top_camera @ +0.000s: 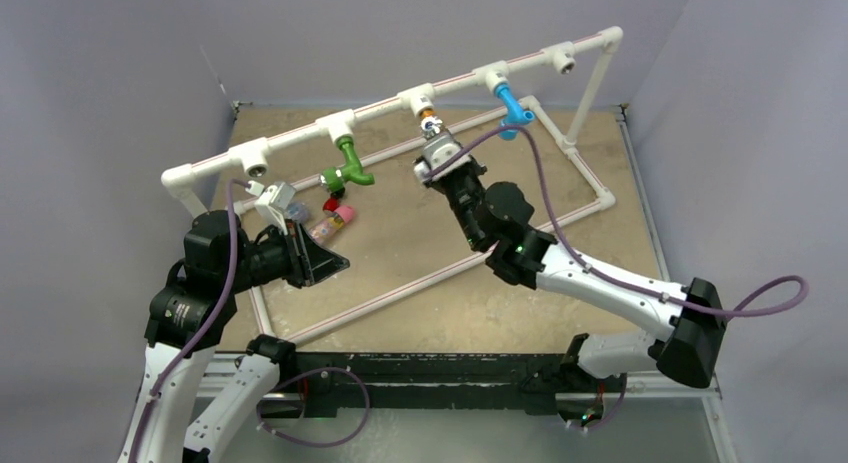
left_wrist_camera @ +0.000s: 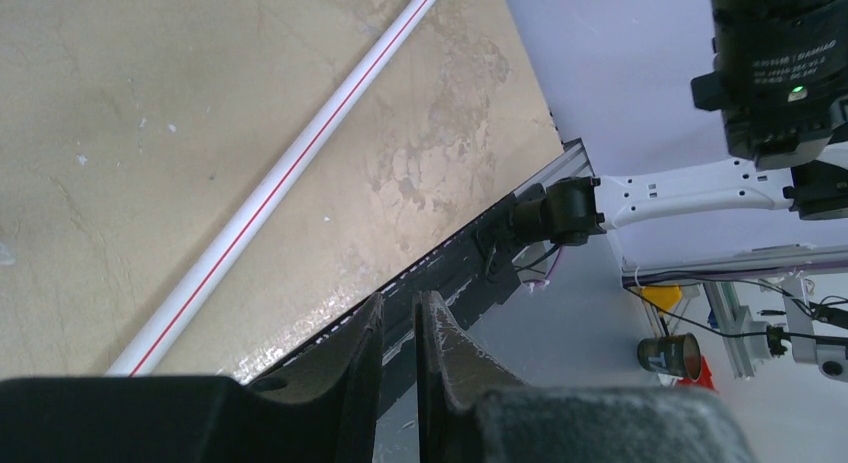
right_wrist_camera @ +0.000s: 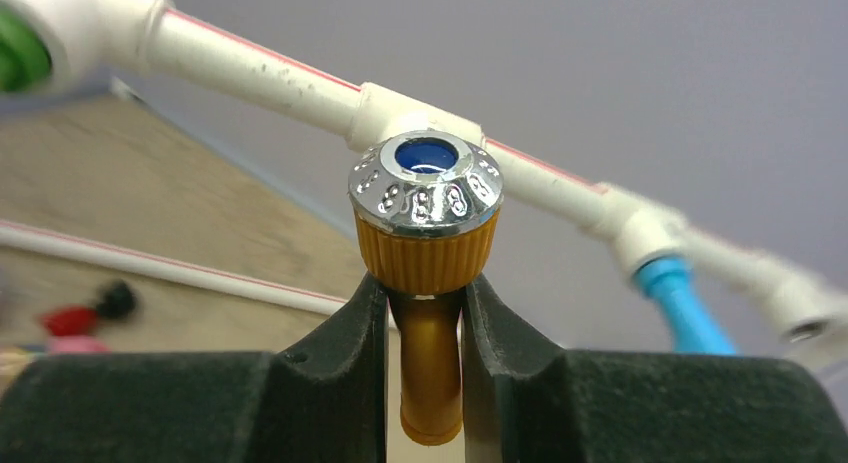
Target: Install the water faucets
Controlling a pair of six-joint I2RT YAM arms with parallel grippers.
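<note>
An orange faucet (right_wrist_camera: 428,245) with a chrome cap and a blue centre sits between the fingers of my right gripper (right_wrist_camera: 425,293), which is shut on its stem. In the top view this orange faucet (top_camera: 428,114) is right under the third tee socket (top_camera: 420,97) of the white pipe rail, and the right gripper (top_camera: 437,143) reaches up to it. Whether the faucet is seated in the socket I cannot tell. A green faucet (top_camera: 349,164) and a blue faucet (top_camera: 514,109) hang from their own tees. My left gripper (top_camera: 338,266) hovers over the left of the table, its jaws (left_wrist_camera: 400,318) almost together with nothing between them.
The white pipe frame (top_camera: 590,188) runs round the table, with a low pipe (left_wrist_camera: 290,168) crossing the tan board. Small pink and red parts (top_camera: 336,217) lie under the green faucet. Bare tee sockets stand at the far left (top_camera: 250,163) and far right (top_camera: 562,59).
</note>
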